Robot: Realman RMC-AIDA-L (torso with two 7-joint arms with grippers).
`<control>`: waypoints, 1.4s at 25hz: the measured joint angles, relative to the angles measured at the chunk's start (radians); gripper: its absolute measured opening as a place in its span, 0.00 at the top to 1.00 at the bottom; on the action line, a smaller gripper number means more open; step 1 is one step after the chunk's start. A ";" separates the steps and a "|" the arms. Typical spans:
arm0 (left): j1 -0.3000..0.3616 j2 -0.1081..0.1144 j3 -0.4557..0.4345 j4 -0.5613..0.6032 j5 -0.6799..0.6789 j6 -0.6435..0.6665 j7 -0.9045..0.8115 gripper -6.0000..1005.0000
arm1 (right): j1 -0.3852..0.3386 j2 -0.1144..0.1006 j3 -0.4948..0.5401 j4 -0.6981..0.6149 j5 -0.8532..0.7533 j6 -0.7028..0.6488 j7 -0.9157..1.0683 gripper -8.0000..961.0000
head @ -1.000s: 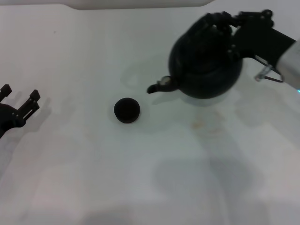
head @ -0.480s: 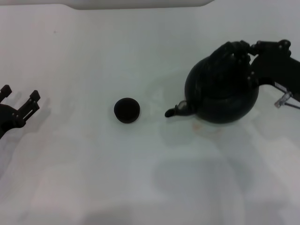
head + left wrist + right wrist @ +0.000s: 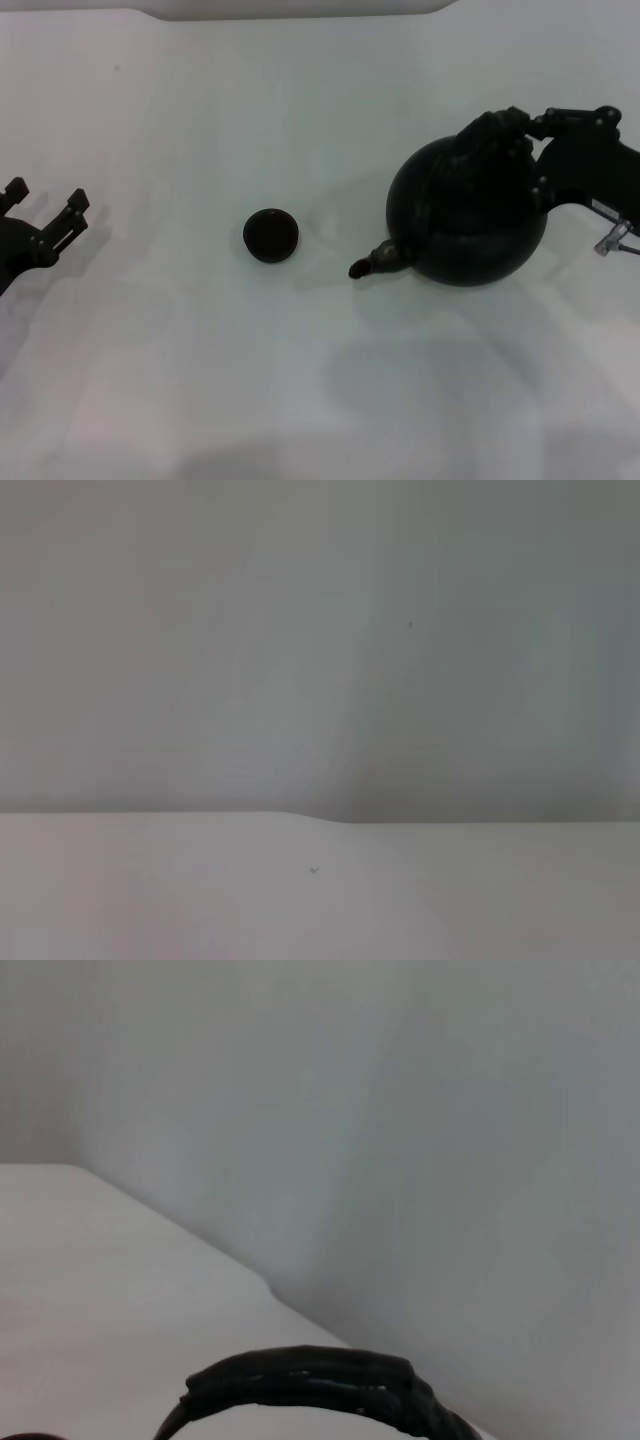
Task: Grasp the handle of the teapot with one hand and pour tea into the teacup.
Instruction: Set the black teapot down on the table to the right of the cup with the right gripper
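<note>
On the right of the white tabletop (image 3: 330,110): right gripper (image 3: 528,128) clamped on the handle (image 3: 495,128) of the teapot (image 3: 467,215).

Seen from the head view, holds the round black teapot directly below and just left of the gripper, gripped at the arched handle's far-right end, spout (image 3: 372,263) aimed left and slightly down toward the teacup (image 3: 270,236). Sits apart from the spout tip, that small dark cup, on open tabletop left of the teapot, between the two arms. Shows, in the right wrist view, only a black arc of handle (image 3: 320,1385) close beneath the camera. Parked at the far left edge, well clear of the cup: left gripper (image 3: 45,215), fingers spread and holding nothing.
</note>
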 joint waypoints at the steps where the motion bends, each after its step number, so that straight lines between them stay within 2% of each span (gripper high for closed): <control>1: 0.000 0.000 0.000 0.000 0.000 0.000 0.000 0.17 | 0.005 0.000 0.002 0.008 0.004 -0.006 -0.005 0.87; 9: 0.000 0.000 0.000 0.000 0.000 0.006 -0.002 0.17 | 0.036 -0.002 0.051 0.088 0.063 -0.132 -0.057 0.87; 35: -0.006 0.000 0.000 0.000 0.001 0.011 -0.005 0.17 | 0.102 -0.008 0.066 0.189 0.056 -0.194 -0.059 0.87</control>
